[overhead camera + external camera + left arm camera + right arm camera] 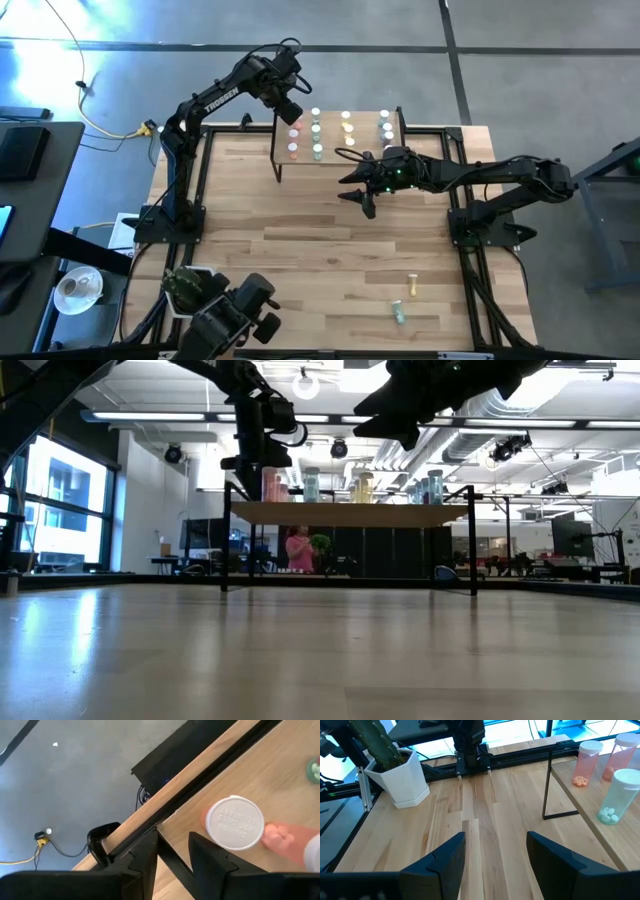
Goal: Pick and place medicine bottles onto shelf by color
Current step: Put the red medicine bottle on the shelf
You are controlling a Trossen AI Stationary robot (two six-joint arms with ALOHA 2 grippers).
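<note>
The shelf point(340, 150) stands at the table's far middle on thin black legs. On it stand columns of medicine bottles: pink point(294, 142), green point(317, 138), yellow point(347, 127) and blue-grey point(385, 126). My left gripper point(293, 112) hovers open over the shelf's far left corner, pointing down. In the left wrist view point(172, 837) a pink white-capped bottle point(235, 822) stands just beside one finger. My right gripper point(361, 190) is open and empty above the table, just in front of the shelf, and also shows in its own wrist view point(495, 842). Two more bottles, yellow point(411, 287) and green point(399, 313), lie on the table near right.
A white pot with a green plant point(395, 770) stands at the table's near left corner point(190, 285). The black frame rails point(470, 270) run along the table's sides. Bare wood point(320, 250) lies between the shelf and the near edge.
</note>
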